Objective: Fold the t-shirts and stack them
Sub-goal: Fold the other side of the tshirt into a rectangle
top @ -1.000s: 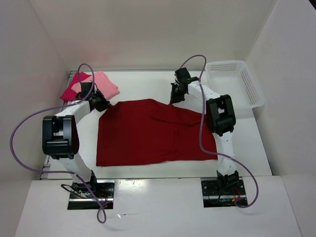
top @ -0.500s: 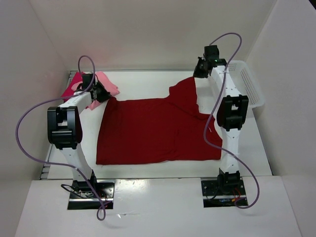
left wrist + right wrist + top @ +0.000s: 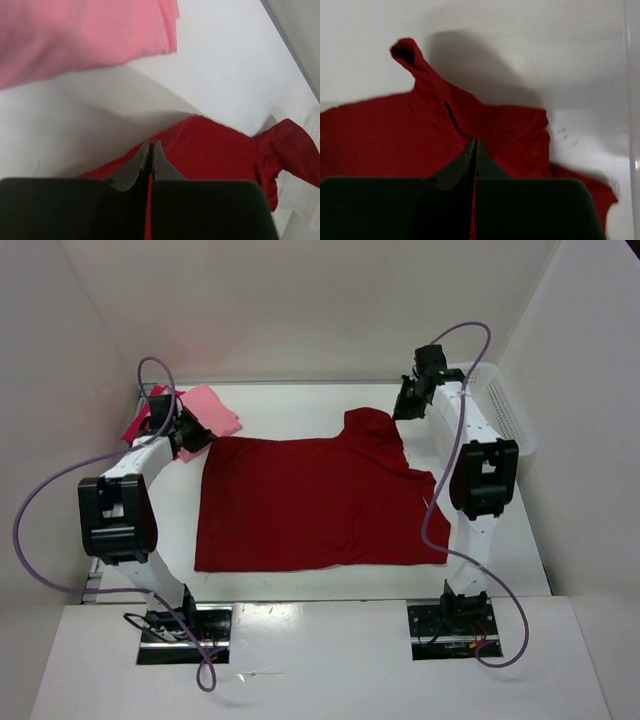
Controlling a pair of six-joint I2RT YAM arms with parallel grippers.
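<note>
you'll find the dark red t-shirt (image 3: pixel 310 500) is soft matt cloth, creased and puckered at its far right corner. light pink t-shirt (image 3: pixel 85 30): matt cloth, smooth face. crimson-pink t-shirt (image 3: pixel 135 427): matt cloth too. the table (image 3: pixel 290 405) reads white, smooth, matt, with faint scuffs. basket (image 3: pixel 510 415): white plastic mesh, slight gloss. left gripper (image 3: pixel 150 147) and right gripper (image 3: pixel 474 146): hard, dark, smooth, dull sheen at the tips. left arm (image 3: pixel 118 520): black and white hard casing
</note>
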